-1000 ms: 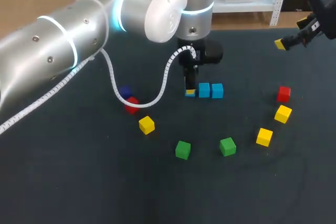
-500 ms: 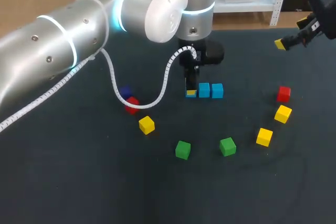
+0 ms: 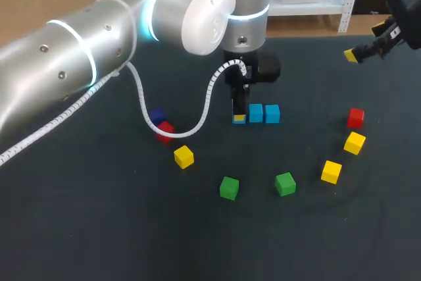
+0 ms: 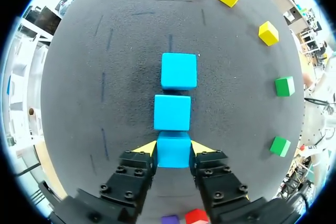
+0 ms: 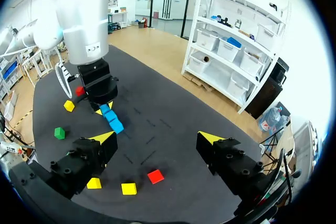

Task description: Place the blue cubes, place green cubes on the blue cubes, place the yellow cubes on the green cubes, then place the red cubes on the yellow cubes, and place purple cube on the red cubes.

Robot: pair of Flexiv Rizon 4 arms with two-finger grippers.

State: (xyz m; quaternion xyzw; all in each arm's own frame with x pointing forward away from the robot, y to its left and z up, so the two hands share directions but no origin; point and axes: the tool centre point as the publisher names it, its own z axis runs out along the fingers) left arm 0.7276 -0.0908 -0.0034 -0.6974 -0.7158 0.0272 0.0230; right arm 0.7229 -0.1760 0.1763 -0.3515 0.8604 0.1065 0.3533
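Note:
Three blue cubes lie in a row at mid-table. My left gripper (image 3: 239, 116) (image 4: 173, 153) stands straight down over the row's left end, shut on the end blue cube (image 4: 173, 149), which rests on the mat against the middle blue cube (image 3: 256, 113) (image 4: 172, 112). The far blue cube (image 3: 272, 114) (image 4: 179, 71) sits a small gap beyond. Two green cubes (image 3: 229, 187) (image 3: 285, 183) lie nearer the front. Yellow cubes (image 3: 184, 156) (image 3: 331, 171) (image 3: 354, 143), red cubes (image 3: 165, 129) (image 3: 356, 118) and a purple cube (image 3: 156, 116) are scattered around. My right gripper (image 3: 358, 54) (image 5: 157, 137) hangs high at the back right, open and empty.
The left arm's white coiled cable (image 3: 207, 97) droops over the red and purple cubes at the left. The dark mat (image 3: 99, 228) has free room along the front and at the left front.

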